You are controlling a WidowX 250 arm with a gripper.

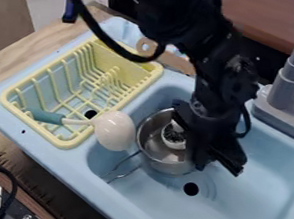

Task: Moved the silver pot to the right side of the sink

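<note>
Over the pot's right side hangs my black gripper (pixel 218 165), closed, its two fingertips together at the pot's right rim; the part farther right above the basin is the end of its crossbar. The silver pot (pixel 162 162) stands in the left part of the sink (pixel 260 196), left of the drain, its wire handle pointing to the lower left. A small white object with a dark, speckled middle (pixel 174 137) lies inside the pot. The gripper hides the pot's right rim, and I cannot tell whether they touch.
Left of the basin is a yellow dish rack (pixel 64 144). A white-headed utensil (pixel 114 130) with a teal handle lies across the rack's edge and overhangs the basin near the pot. The grey faucet (pixel 289 81) rises at the upper right. The drain hole (pixel 191 189) is below the gripper.
</note>
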